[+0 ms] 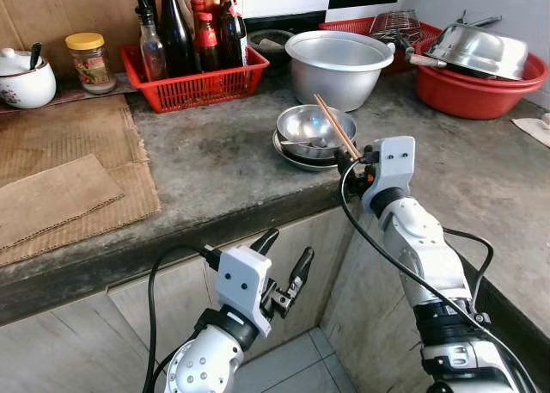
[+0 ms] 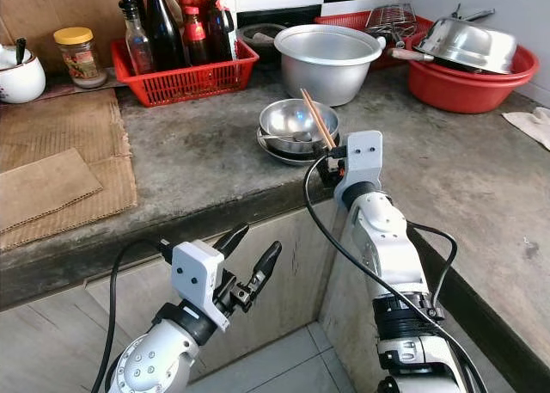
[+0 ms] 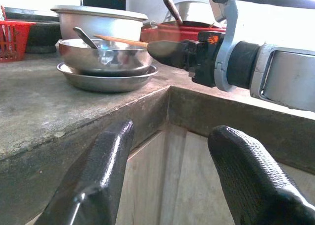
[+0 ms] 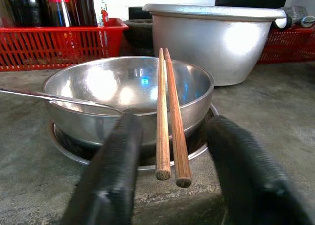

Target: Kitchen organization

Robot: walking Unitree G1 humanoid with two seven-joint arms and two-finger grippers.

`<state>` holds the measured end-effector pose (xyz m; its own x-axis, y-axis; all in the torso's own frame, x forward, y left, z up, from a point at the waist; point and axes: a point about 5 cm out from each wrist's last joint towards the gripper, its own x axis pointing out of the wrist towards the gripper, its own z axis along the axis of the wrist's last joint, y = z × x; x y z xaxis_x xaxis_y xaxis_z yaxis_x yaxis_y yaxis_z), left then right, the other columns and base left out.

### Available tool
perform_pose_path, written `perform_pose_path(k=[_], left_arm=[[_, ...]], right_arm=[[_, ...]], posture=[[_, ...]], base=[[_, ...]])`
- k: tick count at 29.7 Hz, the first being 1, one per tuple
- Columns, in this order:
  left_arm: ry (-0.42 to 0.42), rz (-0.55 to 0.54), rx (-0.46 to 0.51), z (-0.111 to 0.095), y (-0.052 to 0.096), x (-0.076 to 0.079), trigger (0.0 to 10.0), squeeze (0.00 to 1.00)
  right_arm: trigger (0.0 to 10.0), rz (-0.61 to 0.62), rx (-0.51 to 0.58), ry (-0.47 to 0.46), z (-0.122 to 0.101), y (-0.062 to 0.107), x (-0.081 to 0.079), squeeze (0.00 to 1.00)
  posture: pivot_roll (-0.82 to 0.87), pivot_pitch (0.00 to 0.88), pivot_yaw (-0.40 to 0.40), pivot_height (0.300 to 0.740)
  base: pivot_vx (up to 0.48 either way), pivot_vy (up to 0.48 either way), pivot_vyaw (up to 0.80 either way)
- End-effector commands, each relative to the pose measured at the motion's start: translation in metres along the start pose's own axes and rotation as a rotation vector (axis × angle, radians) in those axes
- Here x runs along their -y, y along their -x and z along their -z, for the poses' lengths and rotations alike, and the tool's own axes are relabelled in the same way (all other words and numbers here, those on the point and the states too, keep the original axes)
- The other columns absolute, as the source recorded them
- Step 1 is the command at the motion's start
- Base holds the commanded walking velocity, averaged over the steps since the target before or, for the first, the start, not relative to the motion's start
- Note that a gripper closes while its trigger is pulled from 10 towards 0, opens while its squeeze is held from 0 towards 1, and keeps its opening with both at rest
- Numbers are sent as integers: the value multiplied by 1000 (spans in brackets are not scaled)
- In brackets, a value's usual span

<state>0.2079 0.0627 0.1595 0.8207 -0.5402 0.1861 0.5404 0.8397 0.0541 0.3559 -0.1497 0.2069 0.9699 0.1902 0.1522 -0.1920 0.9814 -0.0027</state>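
A pair of wooden chopsticks (image 4: 167, 116) rests slanted across a small steel bowl (image 1: 314, 128), their near ends sticking out over the rim toward the counter's front edge. The bowl sits on a steel plate (image 1: 292, 159) and holds a spoon (image 4: 59, 99). My right gripper (image 4: 174, 125) is at the counter edge, open, one finger on each side of the chopsticks' near ends without touching them. About level with the counter top, my left gripper (image 1: 290, 245) hangs open and empty in front of the counter's edge.
Behind the bowl stands a large aluminium pot (image 1: 338, 66). A red basket of bottles (image 1: 193, 75) is at the back, a red basin with steel pans (image 1: 477, 88) at the right. Cardboard (image 1: 60, 178), a jar (image 1: 88, 62) and a white pot (image 1: 24, 79) lie left.
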Motion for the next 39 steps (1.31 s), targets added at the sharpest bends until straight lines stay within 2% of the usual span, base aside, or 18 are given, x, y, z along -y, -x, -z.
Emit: perform_pose_path(k=[1, 19, 23, 24, 26, 30, 34, 39], left_arm=[[-6, 1, 18, -4, 0, 1, 10000, 0], [-8, -3, 20, -4, -1, 1, 10000, 0], [-8, 0, 25, -5, -1, 1, 10000, 0], [-9, 0, 26, -4, -1, 1, 10000, 0], [-9, -1, 24, -4, 0, 1, 10000, 0], [-14, -4, 19, -3, -1, -1, 10000, 0], [-17, -9, 15, -1, -1, -3, 10000, 0], [-20, -20, 10, 0, 0, -6, 10000, 0]], right_arm=[[0, -1, 20, 8, -5, -2, 1, 0], [0, -13, 43, 1, -10, -3, -4, 0], [0, -8, 96, -16, -19, 2, -9, 0], [10000, 9, 143, -16, -28, 7, -11, 0], [10000, 23, 179, -10, -36, 12, -12, 0], [10000, 74, 246, 81, -50, 25, -6, 0], [10000, 140, 244, 99, -47, 44, 2, 0], [10000, 214, 233, 120, -42, 71, 2, 0]], posture=[[166, 119, -67, 740], [169, 115, -68, 740], [171, 110, -67, 740], [172, 103, -64, 740], [170, 97, -63, 740], [167, 91, -63, 740], [163, 82, -60, 740], [156, 72, -53, 740]], base=[[0, 0, 0], [0, 0, 0], [0, 0, 0], [0, 0, 0], [0, 0, 0], [0, 0, 0], [0, 0, 0], [0, 0, 0]])
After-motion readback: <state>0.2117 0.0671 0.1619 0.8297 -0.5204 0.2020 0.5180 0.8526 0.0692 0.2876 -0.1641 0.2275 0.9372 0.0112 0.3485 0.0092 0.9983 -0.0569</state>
